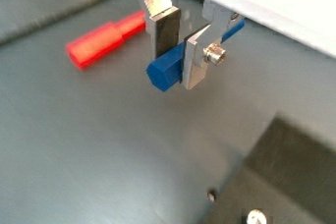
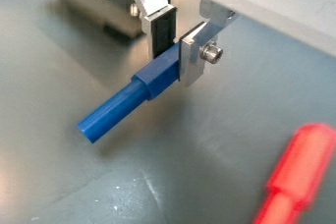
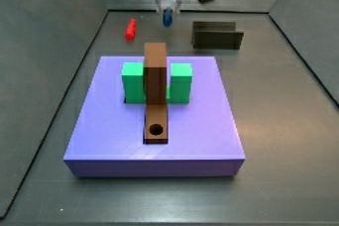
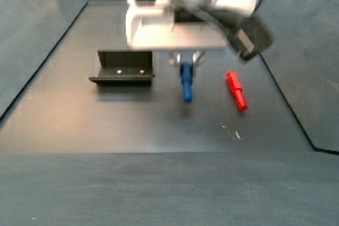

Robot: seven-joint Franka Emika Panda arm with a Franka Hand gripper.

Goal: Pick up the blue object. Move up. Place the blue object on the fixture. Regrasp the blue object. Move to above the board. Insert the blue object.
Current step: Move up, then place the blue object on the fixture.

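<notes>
My gripper (image 1: 182, 49) is shut on the blue object (image 1: 164, 70), a slim blue peg. The silver fingers clamp its thicker end and its slim end sticks out beyond them (image 2: 121, 113). In both side views the gripper (image 3: 169, 10) (image 4: 185, 61) hangs over the dark floor behind the board, with the peg (image 3: 167, 15) (image 4: 185, 81) below it. The fixture (image 3: 217, 36) (image 4: 122, 69) stands beside the gripper, a short way off. The lavender board (image 3: 199, 131) carries a brown bar (image 3: 157, 101) with a round hole and two green blocks (image 3: 134, 81).
A red peg (image 3: 131, 28) (image 4: 236, 89) lies on the floor on the other side of the gripper from the fixture; it also shows in both wrist views (image 1: 105, 39) (image 2: 296, 184). Dark walls enclose the floor.
</notes>
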